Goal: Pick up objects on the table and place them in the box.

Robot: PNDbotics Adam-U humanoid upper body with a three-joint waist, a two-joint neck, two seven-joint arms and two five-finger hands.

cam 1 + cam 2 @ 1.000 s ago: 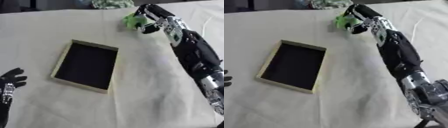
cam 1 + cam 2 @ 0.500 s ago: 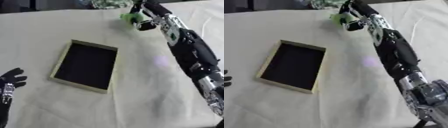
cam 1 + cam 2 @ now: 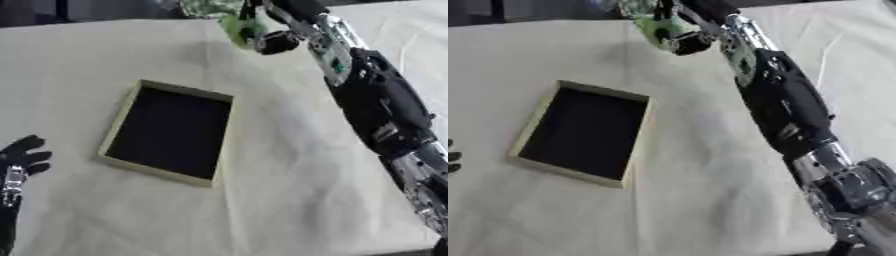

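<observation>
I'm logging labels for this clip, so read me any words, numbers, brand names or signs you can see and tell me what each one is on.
None can be read.
The box shows a plain pale rim and a dark inside, no lettering.
The green object in the right hand is too blurred to show any print.
The right arm, the left hand at the lower left and the table cloth carry no legible marking.

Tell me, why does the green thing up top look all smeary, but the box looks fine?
In the left eye view the green object in the right robot hand is smeared with blur; the box has crisper edges. In the right eye view the same blur shows, and the box's inside is flat dark, with no glare.
</observation>
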